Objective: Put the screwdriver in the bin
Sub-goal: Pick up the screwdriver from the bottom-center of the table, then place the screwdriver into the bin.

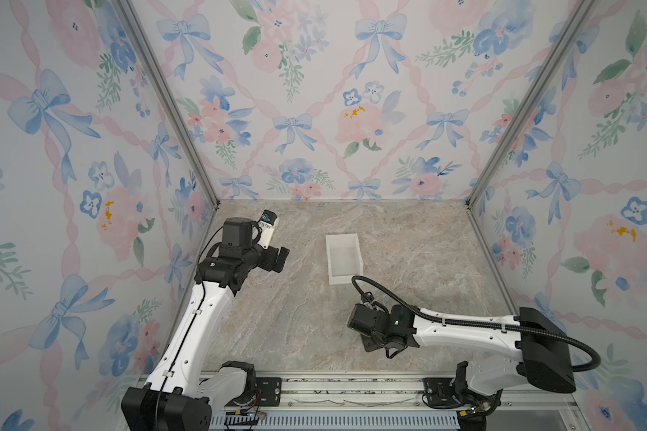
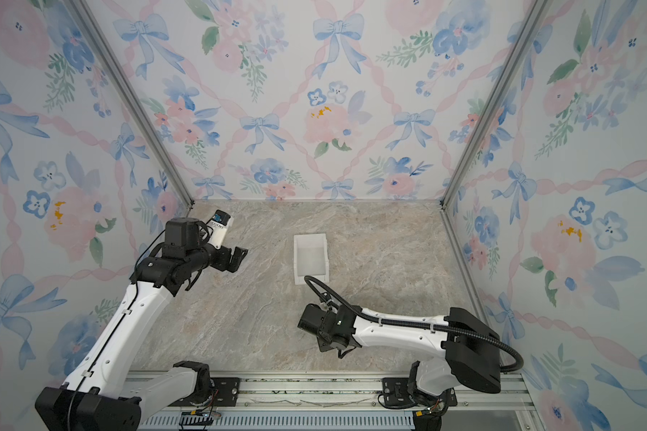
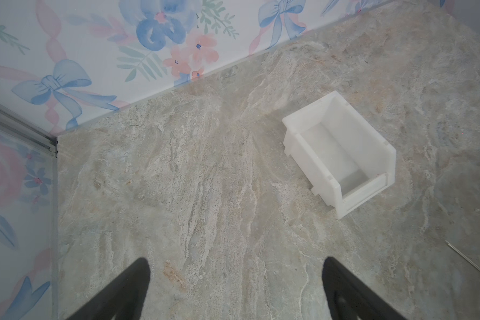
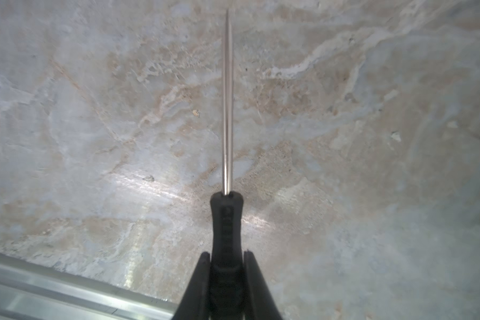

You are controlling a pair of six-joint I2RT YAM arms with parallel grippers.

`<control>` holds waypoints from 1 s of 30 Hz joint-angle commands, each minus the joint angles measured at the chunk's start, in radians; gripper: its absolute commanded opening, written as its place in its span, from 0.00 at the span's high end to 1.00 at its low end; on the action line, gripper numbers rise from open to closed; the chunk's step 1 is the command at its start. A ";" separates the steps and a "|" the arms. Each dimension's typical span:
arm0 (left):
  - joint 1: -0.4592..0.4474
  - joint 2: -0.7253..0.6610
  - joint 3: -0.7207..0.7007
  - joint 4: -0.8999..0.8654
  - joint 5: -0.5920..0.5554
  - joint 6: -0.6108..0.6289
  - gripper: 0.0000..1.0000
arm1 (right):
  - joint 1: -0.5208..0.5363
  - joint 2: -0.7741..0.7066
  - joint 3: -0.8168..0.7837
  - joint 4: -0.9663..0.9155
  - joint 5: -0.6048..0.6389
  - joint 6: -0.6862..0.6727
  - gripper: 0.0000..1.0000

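My right claw (image 4: 226, 253) is clamping the screwdriver (image 4: 227, 110) by its black handle, shaft pointing straight ahead over the surface (image 4: 94, 110); the bin (image 1: 346, 279) is sitting empty farther back, beyond my wrist.

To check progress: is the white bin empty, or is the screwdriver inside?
Empty. The bin shows only a bare white floor; the screwdriver is outside, its handle clamped in the right gripper.
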 commanded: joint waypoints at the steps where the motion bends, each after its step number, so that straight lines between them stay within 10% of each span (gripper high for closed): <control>1: -0.008 0.011 0.023 -0.035 0.021 0.039 0.02 | -0.057 -0.067 0.076 -0.095 -0.003 -0.072 0.81; 13: -0.051 0.008 0.015 -0.055 0.035 0.060 0.02 | -0.375 0.112 0.432 -0.096 -0.219 -0.380 0.80; 30: -0.053 -0.039 0.013 -0.067 0.034 0.071 0.02 | -0.512 0.570 0.725 0.049 -0.282 -0.541 0.82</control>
